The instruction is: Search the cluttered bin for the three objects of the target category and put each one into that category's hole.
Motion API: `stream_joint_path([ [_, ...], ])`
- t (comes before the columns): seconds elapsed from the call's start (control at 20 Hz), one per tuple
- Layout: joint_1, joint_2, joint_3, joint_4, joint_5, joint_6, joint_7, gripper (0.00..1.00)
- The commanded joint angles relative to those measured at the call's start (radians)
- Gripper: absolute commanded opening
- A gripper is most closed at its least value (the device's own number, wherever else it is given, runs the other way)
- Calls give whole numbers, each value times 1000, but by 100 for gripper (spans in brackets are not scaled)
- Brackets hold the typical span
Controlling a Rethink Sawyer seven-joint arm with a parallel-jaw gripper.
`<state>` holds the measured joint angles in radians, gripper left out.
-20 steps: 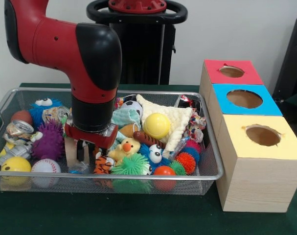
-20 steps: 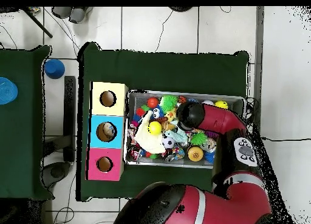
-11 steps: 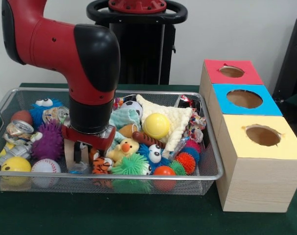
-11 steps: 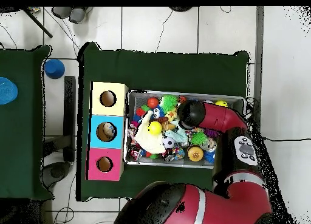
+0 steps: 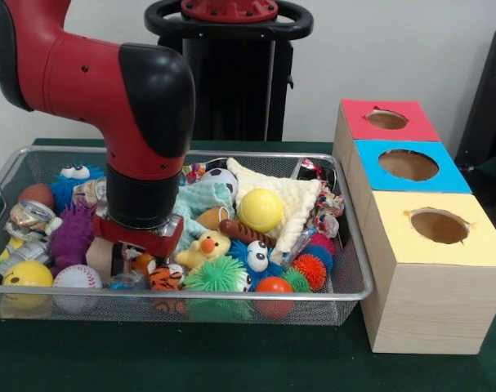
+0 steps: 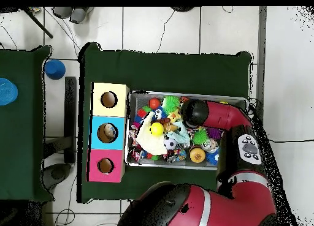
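A red and black Sawyer arm plunges its gripper into the lower left of a wire mesh bin, buried among toys near the front rim, evidently to probe the clutter for a target. Whether its fingers are open or closed cannot be told; the wrist and surrounding toys hide them. A tiger toy lies just beside the gripper, with a baseball to its left and a yellow duck to its right. A yellow ball rests on a cream knitted cloth in the bin's right half. At the right of the frame stand three boxes with round holes, topped red, blue and yellow. Which category is wanted cannot be read here.
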<state>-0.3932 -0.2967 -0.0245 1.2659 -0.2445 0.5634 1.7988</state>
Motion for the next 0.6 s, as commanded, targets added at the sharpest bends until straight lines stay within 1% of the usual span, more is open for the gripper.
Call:
stream_joint_path([
  [0.05, -41, 123, 165, -166, -22, -64, -80, 100],
  [0.3, -39, 138, 163, -172, -29, -100, -22, 100],
  [0.6, -22, 165, 157, -212, -18, -105, 35, 100],
])
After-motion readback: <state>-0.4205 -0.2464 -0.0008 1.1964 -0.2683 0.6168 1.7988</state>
